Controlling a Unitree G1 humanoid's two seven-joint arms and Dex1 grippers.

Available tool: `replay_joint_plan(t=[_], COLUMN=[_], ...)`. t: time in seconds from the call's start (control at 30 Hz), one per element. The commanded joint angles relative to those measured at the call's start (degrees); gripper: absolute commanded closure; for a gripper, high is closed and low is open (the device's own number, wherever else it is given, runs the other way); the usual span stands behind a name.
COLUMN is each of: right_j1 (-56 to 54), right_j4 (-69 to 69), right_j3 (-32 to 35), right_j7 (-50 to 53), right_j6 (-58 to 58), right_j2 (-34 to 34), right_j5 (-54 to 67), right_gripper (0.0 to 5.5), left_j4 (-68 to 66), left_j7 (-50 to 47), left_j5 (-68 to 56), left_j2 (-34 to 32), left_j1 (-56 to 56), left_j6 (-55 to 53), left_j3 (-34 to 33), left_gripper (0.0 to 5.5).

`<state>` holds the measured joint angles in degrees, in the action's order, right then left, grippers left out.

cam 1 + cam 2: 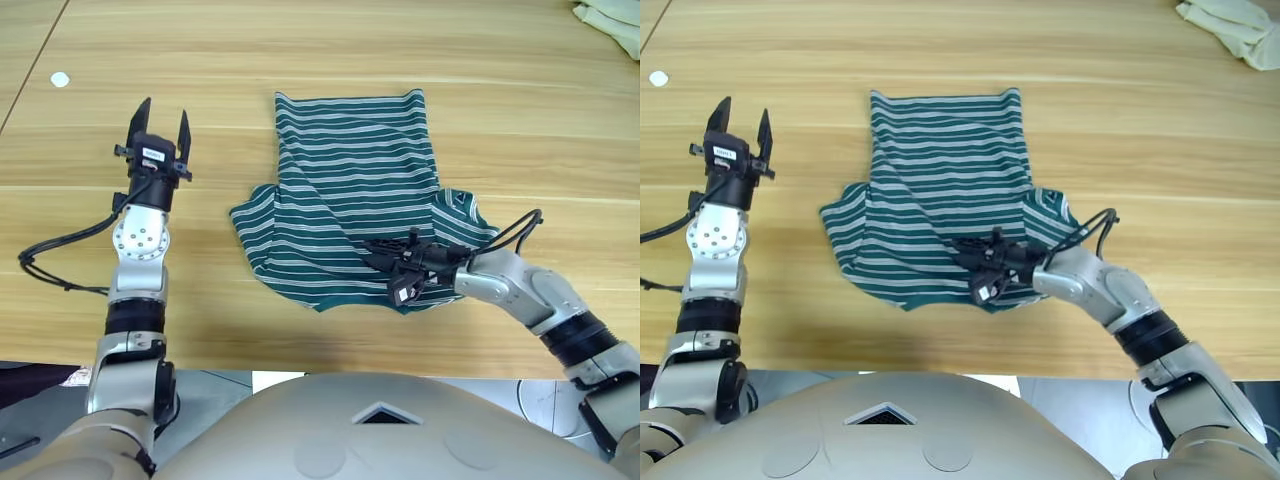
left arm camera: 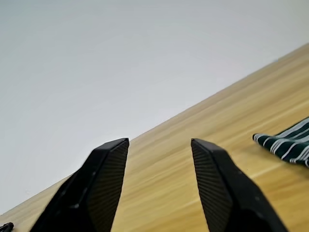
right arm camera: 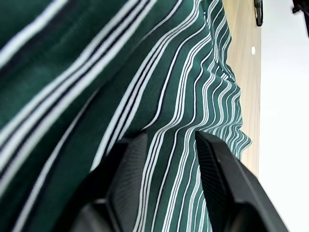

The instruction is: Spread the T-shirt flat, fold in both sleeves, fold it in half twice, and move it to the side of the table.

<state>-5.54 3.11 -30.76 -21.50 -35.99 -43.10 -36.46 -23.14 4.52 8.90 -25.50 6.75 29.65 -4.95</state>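
Observation:
The green T-shirt (image 1: 350, 190) with white stripes lies mostly flat in the middle of the wooden table (image 1: 300, 60); one sleeve sticks out to the left and its near edge is the neckline. My right gripper (image 1: 386, 268) rests on the shirt's near right part. Its fingers (image 3: 128, 179) stand apart against the striped cloth (image 3: 159, 72), so it is open. My left gripper (image 1: 160, 122) is open and holds nothing, over bare wood well to the left of the shirt. In the left wrist view a corner of the shirt (image 2: 287, 145) lies beyond that gripper (image 2: 159, 145).
A pale crumpled cloth (image 1: 1230, 30) lies at the far right corner of the table. A small white disc (image 1: 60, 79) sits at the far left. The table's near edge runs a little below the shirt's neckline.

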Motion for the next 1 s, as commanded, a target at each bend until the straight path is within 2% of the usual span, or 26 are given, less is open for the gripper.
replay_joint_plan(t=[0.03,0.13,0.23,0.3,0.4,0.57,0.83,0.9,1.0], right_j1=[0.43,0.51,0.16,0.16,0.67,1.47,-0.92,-0.81,-0.56], right_j4=[-4.21,-9.98,-11.73,-11.96,-11.82,-6.64,-1.05,-0.86,-0.6], right_j3=[4.53,10.12,15.34,18.29,21.34,24.36,25.14,24.82,25.15], right_j7=[3.11,3.96,4.98,5.2,5.14,6.78,9.22,9.19,9.15], right_j6=[1.29,6.49,11.04,13.28,14.87,16.19,16.09,15.73,15.07], right_j2=[8.29,13.49,15.03,14.99,14.42,12.96,13.0,13.28,13.23], right_j5=[12.07,24.18,27.48,27.85,27.07,21.85,17.32,16.81,16.95], right_gripper=[3.64,3.64,3.64,3.64,3.64,3.64,3.64,3.64,3.64], left_j4=[3.34,6.43,6.28,4.36,4.06,7.72,16.62,15.62,16.04], left_j7=[6.99,14.98,20.34,19.96,15.7,10.6,13.94,11.43,4.77], left_j5=[4.51,5.26,8.57,13.09,17.86,15.7,8.84,9.57,9.03], left_j2=[-1.52,-3.58,-4.89,-5.63,-7.07,-5.99,-3.44,-3.95,-4.35], left_j1=[-3.79,-6.58,-6.66,-5.25,-5.86,-12.69,-20.42,-18.63,-16.19], left_j6=[3.49,8.19,9.16,6.13,0.65,-5.84,-4.94,-5.51,-6.08], left_j3=[8.1,14.99,20.45,21.78,19.66,15.25,18.28,15.92,8.46], left_gripper=[3.1,3.1,3.1,3.1,3.1,3.1,3.1,3.1,3.1])
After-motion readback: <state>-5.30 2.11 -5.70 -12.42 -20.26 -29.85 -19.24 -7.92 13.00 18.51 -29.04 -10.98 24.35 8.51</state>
